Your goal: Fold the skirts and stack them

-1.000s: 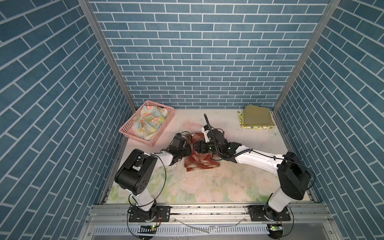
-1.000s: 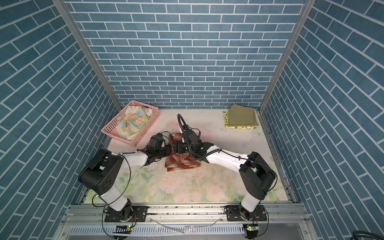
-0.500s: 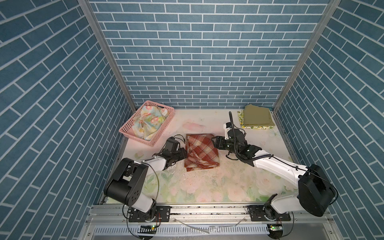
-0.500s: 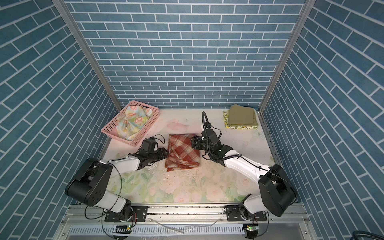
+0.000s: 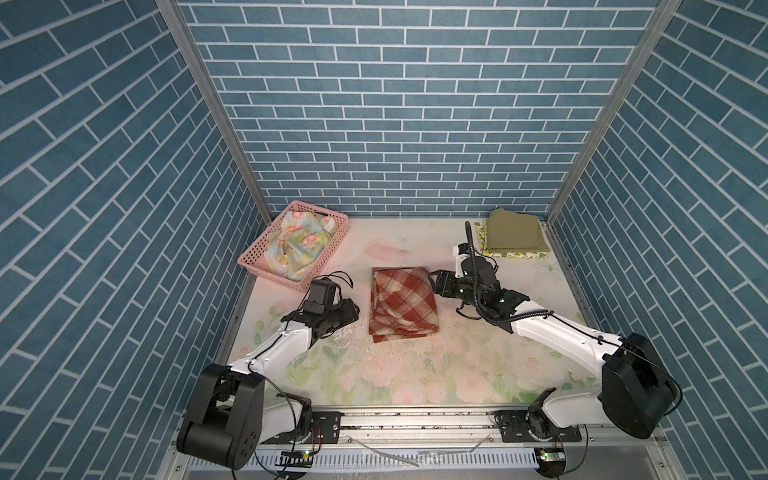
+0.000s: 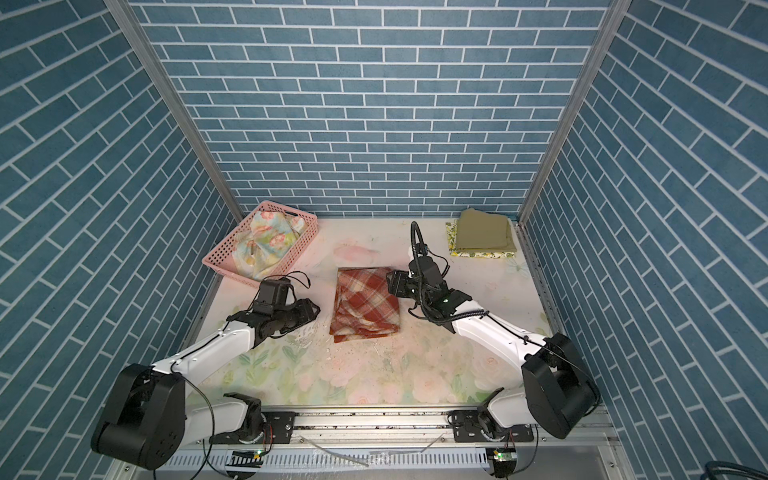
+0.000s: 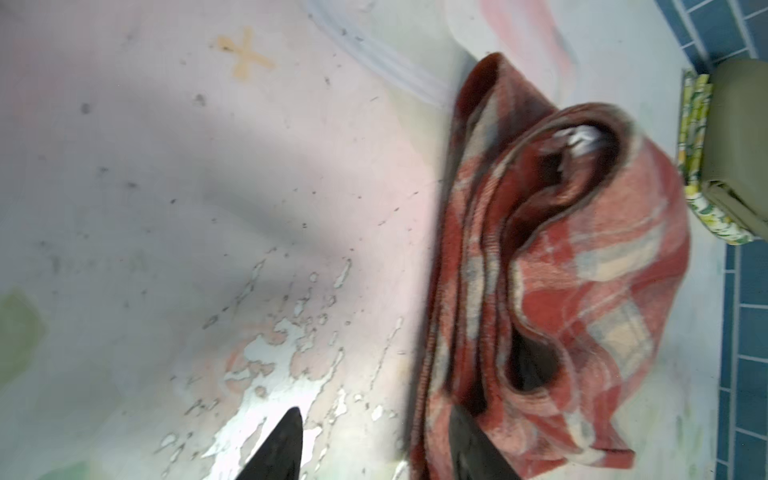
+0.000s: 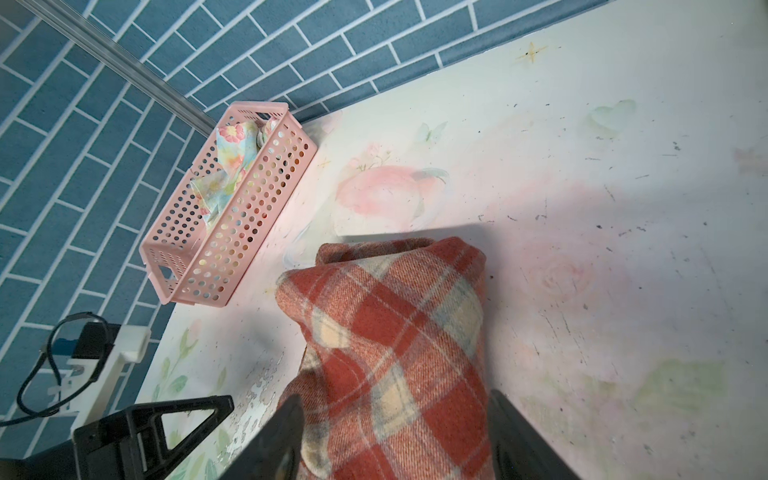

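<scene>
The plaid skirt (image 5: 402, 303) lies folded in the middle of the table cover (image 5: 415, 374), so the folding step for this one looks done. The job in hand now seems to be picking it up. At the far right, the olive green skirt (image 5: 513, 235) sits folded on top of the lemon skirt (image 5: 519, 254), and that is where the plaid one should go next. The floral skirt (image 5: 301, 241) is bunched up in the pink basket (image 5: 270, 275) at the far left, not yet folded. The right gripper (image 5: 434, 282) is at the far right corner of the plaid skirt. In the right wrist view its jaws are spread wide, with the plaid cloth lying between them, and they do not look squeezed onto it. The left gripper (image 5: 354, 313) is just beside the left edge of the same skirt. In the left wrist view its jaws are apart too, holding nothing, with one finger (image 7: 469, 440) right at the cloth's edge. The next move needs the jaws to close on all the layers at once. If they catch only the top layer, the fold may fall open on the way to the pile.
</scene>
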{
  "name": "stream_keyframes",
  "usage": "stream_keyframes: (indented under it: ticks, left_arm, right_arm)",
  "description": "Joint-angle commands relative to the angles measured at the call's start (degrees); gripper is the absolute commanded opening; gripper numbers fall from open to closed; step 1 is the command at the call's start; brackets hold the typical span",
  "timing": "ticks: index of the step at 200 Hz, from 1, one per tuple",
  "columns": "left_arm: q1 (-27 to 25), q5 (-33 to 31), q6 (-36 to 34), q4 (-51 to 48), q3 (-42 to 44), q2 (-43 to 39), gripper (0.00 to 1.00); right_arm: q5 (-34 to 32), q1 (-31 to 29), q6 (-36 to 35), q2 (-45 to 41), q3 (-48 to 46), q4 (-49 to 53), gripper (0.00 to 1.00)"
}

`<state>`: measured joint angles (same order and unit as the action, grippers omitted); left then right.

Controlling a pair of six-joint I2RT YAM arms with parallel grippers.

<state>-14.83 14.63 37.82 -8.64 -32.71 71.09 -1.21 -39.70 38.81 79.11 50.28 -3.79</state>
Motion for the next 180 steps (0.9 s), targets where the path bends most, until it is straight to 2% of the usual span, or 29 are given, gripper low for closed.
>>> stream_keyframes:
  ticks: [1, 31, 99, 180]
  left_arm:
    - [-2.6, 2.7, -0.4, 2.1, -3.7, -0.4, 0.57]
    - [-8.3, 2.2, -1.3, 3.8, -9.0, 3.1, 0.57]
    - [-15.1, 3.3, -2.3, 7.0, -22.8, 18.2, 0.56]
    - [-15.4, -0.9, -5.4, 3.1, -34.6, 32.9, 0.57]
  right_arm:
    - [0.3, 0.6, -1.4, 0.7, -1.8, 0.9, 0.69]
    - [1.6, 0.8, -1.8, 1.7, -2.5, -0.3, 0.67]
    - [-1.0, 1.3, -0.4, -1.0, -8.6, -3.1, 0.6]
    - [-1.8, 2.3, -1.7, -4.9, -10.6, -0.8, 0.59]
